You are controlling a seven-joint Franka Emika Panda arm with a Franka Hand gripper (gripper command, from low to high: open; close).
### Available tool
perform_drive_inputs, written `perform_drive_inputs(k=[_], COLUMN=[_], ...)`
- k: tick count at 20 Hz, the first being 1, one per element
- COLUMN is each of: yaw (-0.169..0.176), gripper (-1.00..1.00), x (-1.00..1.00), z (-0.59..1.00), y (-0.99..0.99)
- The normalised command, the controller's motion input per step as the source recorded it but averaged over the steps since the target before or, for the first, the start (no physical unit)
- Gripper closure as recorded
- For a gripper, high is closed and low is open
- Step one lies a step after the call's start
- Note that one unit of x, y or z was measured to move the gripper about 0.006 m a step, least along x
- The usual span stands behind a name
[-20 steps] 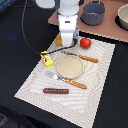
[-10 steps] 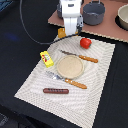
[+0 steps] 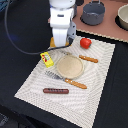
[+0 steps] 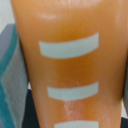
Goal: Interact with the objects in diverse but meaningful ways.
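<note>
gripping bread loaf, gripper above placemat

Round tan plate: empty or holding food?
Empty. The plate shows a bare tan surface; tomato and sausage lie apart on the mat.

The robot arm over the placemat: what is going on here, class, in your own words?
The robot arm hangs low at the far edge of the placemat. Its wrist camera is filled by a golden bread loaf, so it is right up against it. The gripper holds the loaf. The tomato, yellow packet and sausage lie around the plate.
</note>
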Motion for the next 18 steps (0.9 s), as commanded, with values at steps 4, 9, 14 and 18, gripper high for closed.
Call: perform_drive_inputs(k=[4,9,14,18], yaw=[-0.072,-0.075,-0.073,-0.104], gripper=[1.00,1.00,1.00,1.00], x=[0.06,0.11,0.13,0.17], z=[0.09,0.08,0.04,0.00], y=[-0.77,-0.74,-0.75,-0.70])
